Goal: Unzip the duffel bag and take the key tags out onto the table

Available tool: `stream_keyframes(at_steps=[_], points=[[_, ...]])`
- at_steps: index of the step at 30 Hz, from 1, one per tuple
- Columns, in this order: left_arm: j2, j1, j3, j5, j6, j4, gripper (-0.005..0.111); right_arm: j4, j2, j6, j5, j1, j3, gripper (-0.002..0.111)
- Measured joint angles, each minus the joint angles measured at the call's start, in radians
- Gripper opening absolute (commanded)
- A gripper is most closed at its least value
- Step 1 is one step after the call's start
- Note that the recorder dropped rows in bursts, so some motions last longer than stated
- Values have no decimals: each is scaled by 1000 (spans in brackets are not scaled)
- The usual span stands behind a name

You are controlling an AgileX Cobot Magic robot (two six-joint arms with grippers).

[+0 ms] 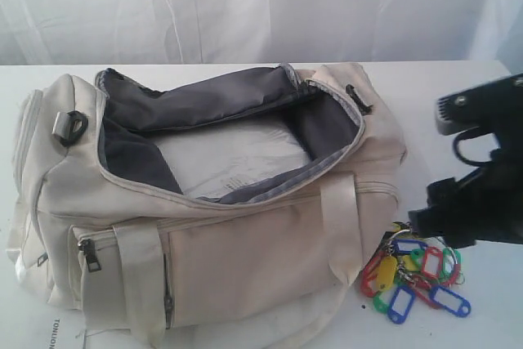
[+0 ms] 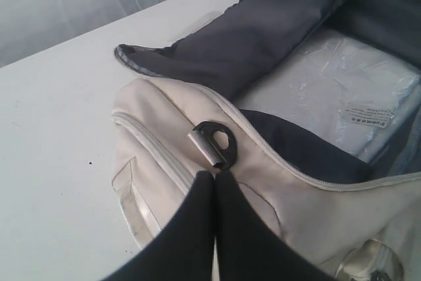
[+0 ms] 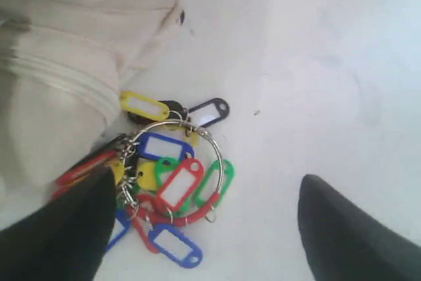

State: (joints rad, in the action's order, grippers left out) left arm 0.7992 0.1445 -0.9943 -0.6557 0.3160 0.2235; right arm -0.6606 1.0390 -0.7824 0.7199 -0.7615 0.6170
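White table (image 1: 458, 87) | duffel bag (image 1: 245, 259) unzipped, gaping | key tags (image 1: 413, 279) lying on table against bag's right end | right gripper (image 3: 207, 218) spread wide straight above tags, nearer of 2 | left gripper (image 2: 215, 185) pressed closed at opposite bag end

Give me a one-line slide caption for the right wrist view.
Open right gripper poised over the bunch of coloured key tags, which lie on the white table beside the duffel bag.
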Motion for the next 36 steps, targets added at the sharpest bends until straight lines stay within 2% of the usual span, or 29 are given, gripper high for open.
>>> stream_keyframes(at_steps=[1,2,4,7,14,30,36], points=[[0,0,0,0,0,7,0,43,-66,46,21,0,0,42],[0,0,0,0,0,17,0,109,-141,121,32,0,0,31],[0,0,0,0,0,19,0,183,-221,198,32,0,0,2],[0,0,0,0,11,21,0,227,-338,279,16,0,0,0],[35,0,0,2,23,21,0,159,-508,322,-109,0,-32,0],[35,0,0,2,23,21,0,149,-537,322,-123,0,-31,0],[-47,0,0,2,23,19,0,149,-537,322,-123,0,-31,0]])
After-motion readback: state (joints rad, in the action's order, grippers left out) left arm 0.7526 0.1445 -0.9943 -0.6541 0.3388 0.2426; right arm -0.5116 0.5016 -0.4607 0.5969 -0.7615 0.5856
